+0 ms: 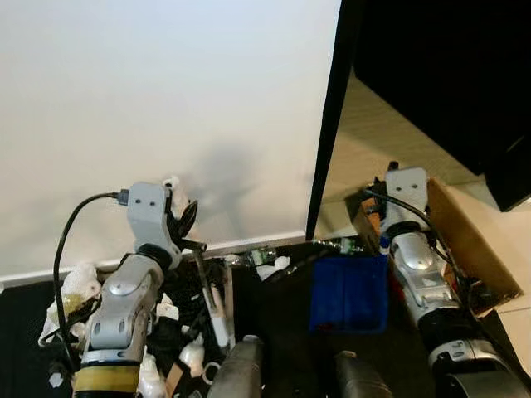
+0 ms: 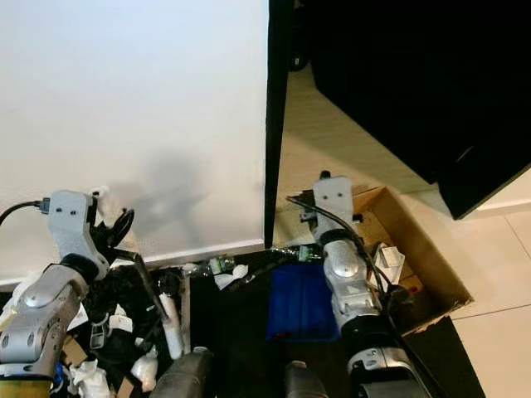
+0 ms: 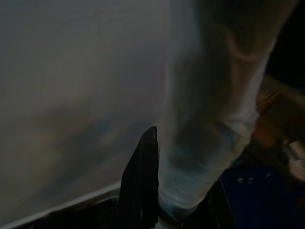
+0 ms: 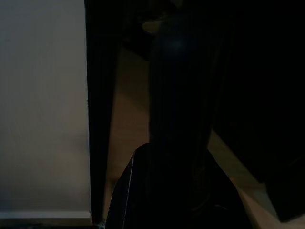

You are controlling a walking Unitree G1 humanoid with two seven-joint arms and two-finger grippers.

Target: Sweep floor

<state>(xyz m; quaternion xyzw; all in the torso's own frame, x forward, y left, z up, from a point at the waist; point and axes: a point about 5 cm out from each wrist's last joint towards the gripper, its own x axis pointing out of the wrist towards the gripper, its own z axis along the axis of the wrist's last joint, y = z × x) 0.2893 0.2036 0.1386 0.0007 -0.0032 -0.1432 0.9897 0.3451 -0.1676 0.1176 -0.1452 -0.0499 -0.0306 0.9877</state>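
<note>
Just ahead of the left gripper (image 3: 183, 200) stood a white wall (image 1: 166, 83), close enough to leave little room forward, with its pale baseboard (image 1: 249, 243) running along the foot. This gripper's black fingers (image 3: 143, 186) were narrowed around a pale handle (image 3: 209, 119) that rose between them. Beneath and behind it lay a heap of litter (image 1: 75, 290), white scraps and small bottles crowded on a dark mat (image 1: 278, 323) right up to the baseboard. To the gripper's right the wall ended at a black upright edge (image 1: 328, 124), and beyond that edge a strip of beige floor (image 1: 373, 133) opened away, the one free lane in sight. The right gripper (image 4: 178, 181) was raised at the mouth of that lane, its fingers closed on a dark shaft (image 4: 178, 95) standing between them. A blue dustpan (image 1: 348, 292) lay on the mat just below and inward of it, near the foot of the black edge. Outward of the right arm sat an open cardboard box (image 1: 473, 240), and above that a dark cabinet (image 1: 448, 66) hemmed the lane's far side.
</note>
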